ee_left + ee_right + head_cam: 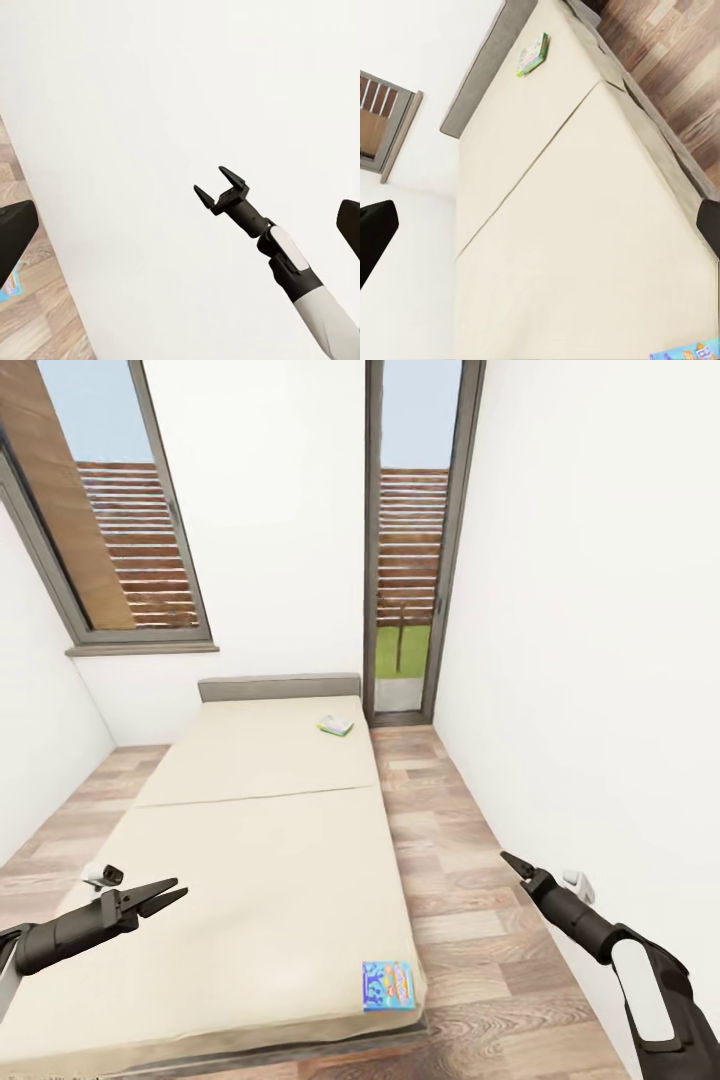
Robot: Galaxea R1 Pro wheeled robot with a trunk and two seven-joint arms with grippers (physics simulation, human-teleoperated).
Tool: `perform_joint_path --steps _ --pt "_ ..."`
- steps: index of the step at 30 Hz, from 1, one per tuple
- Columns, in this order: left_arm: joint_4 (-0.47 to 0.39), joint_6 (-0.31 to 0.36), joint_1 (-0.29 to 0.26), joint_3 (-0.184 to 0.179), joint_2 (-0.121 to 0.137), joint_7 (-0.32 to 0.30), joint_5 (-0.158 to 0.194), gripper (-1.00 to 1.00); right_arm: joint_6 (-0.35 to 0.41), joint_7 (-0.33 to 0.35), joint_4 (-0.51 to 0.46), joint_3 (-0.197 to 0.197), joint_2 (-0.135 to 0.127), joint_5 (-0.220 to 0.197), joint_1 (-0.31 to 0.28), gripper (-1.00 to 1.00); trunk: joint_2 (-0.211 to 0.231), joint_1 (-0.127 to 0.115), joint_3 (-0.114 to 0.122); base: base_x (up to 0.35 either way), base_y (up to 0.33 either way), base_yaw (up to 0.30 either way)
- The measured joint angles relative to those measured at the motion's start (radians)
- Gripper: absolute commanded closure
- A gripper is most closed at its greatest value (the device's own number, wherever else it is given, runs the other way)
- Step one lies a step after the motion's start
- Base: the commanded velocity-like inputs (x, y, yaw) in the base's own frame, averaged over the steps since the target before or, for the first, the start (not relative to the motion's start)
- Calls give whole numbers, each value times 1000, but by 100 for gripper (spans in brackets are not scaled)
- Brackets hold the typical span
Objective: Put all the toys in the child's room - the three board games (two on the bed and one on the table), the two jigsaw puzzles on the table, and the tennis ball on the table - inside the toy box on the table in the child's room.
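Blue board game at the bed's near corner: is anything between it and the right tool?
Nothing visible. The blue board game lies flat on the bed; between it and the right tool is only bare mattress edge and floor.

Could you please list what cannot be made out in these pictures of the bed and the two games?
- Blue game: print too small to read in the head view; cut off by the edge in the right wrist view.
- Pale game near the headboard: too small to read.
- Right pincer: seen edge-on in the head view, jaws merge.
- Bed: near corner cut off by the frame.
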Motion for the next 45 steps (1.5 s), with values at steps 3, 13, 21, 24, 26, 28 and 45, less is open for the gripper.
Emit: perform_joint_path --steps 3,13,21,24,26,28,45 --pt "0 1 0 0 0 0 0 -100 0 0 -1 0 0 1 0 -100 0 0 1 1 -265 206" --pt "-1 5 0 0 0 0 0 -100 -1 -1 -2 38 0 2 0 -100 0 0 8 62 -234 256" --pt "-1 6 0 0 0 0 0 -100 -2 -1 0 60 -3 2 0 -100 0 0 10 162 -203 89" --pt "-1 5 0 0 0 0 -1 -100 -2 -1 0 60 -2 2 0 -100 0 0 10 176 -207 7" --pt "-1 5 0 0 0 0 0 -100 -2 0 0 60 -2 2 0 -100 0 0 10 180 -221 3" --pt "-1 5 0 0 0 0 0 -100 -2 -1 1 60 -2 2 0 -100 0 0 10 178 -189 1" --pt "-1 4 0 1 0 0 -1 -100 -4 -2 6 63 -1 3 0 -100 0 0 10 209 -144 0"
